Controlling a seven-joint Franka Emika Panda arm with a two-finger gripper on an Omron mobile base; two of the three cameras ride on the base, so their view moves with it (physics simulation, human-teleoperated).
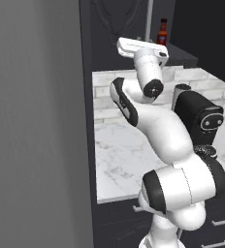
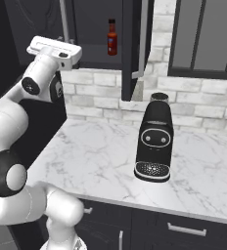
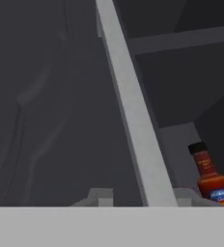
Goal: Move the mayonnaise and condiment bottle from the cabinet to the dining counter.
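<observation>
Condiment bottle point(image 2: 112, 37), slim and red with a dark cap, stands on the black cabinet's point(image 2: 93, 29) shelf while my fingers point(image 3: 138, 197) stand open around its slim metal door handle point(image 3: 131, 111), so a careless pull could slip off it.

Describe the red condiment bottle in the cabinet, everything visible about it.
The condiment bottle is small and slim, with a glossy red body, a narrower neck and a dark cap. A blue patch of label shows low on its body in the hand view. It stands upright on a shelf inside the cabinet, whose door hangs open, above the marble worktop. Nothing touches it besides the shelf. Whether it is glass or plastic cannot be told.
</observation>
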